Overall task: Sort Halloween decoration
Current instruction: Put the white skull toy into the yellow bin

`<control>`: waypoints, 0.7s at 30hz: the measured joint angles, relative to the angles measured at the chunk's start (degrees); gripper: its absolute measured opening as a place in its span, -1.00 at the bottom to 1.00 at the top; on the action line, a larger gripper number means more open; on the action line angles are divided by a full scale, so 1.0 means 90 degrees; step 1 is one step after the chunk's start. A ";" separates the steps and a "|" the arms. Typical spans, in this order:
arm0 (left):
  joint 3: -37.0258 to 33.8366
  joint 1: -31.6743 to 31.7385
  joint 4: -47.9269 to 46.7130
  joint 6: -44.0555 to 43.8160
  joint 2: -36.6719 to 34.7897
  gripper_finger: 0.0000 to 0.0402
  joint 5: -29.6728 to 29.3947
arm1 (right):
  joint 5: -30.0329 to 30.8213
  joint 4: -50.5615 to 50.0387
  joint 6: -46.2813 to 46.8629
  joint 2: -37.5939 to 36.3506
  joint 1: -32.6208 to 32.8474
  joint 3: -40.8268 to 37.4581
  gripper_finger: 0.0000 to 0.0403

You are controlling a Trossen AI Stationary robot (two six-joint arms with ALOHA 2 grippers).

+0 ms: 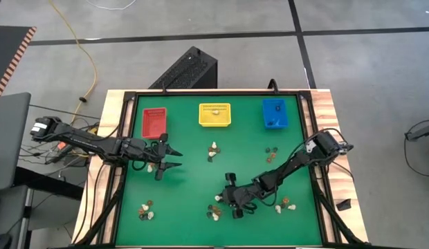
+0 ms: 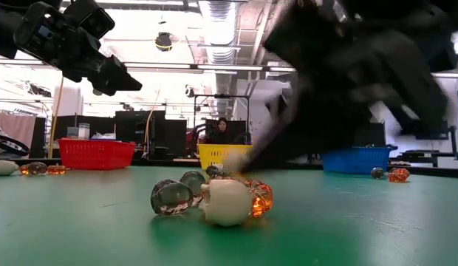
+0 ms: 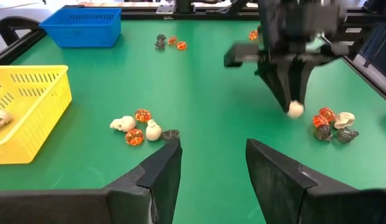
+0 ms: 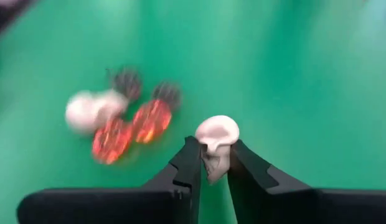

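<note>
We see the right gripper point(image 4: 210, 163) low over the near middle of the table, its arm reaching in from the right edge, fingers pinched on a cream skull point(image 4: 216, 142). The left gripper point(image 1: 171, 158) hangs above the table's left side, fingers spread apart.

In the low view the right arm point(image 2: 347, 66) is a dark blur cut off by the top edge, its gripper indistinct. Beyond the right gripper point(image 4: 213, 163), a smeared cluster of trinkets point(image 4: 118, 118) lies on the mat, their shapes unreadable.
</note>
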 joint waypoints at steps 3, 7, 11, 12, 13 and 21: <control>0.0000 0.0000 -0.0005 0.0084 0.0000 -0.16 0.0000 | 0.0049 -0.0002 -0.0549 -0.0465 -0.0318 0.0012 -0.52; 0.0000 0.0000 -0.0029 0.0182 0.0000 -0.16 -0.0005 | 0.0063 -0.0191 -0.1139 -0.1096 -0.0997 0.0012 -0.49; 0.0000 0.0000 -0.0039 0.0344 0.0000 -0.16 -0.0007 | 0.0084 -0.0339 -0.1654 -0.1622 -0.2009 0.0019 -0.51; 0.0000 0.0000 -0.0039 0.0392 0.0000 -0.16 -0.0007 | 0.0049 -0.0357 -0.1779 -0.1675 -0.2304 0.0019 -0.51; 0.0000 0.0000 -0.0039 0.0432 0.0000 -0.16 -0.0016 | -0.0038 -0.0371 -0.1893 -0.1700 -0.2593 0.0019 -0.51; 0.0000 0.0000 -0.0036 0.0633 0.0000 -0.16 -0.0056 | -0.1350 -0.0364 -0.1491 -0.1280 -0.4683 0.0127 -0.51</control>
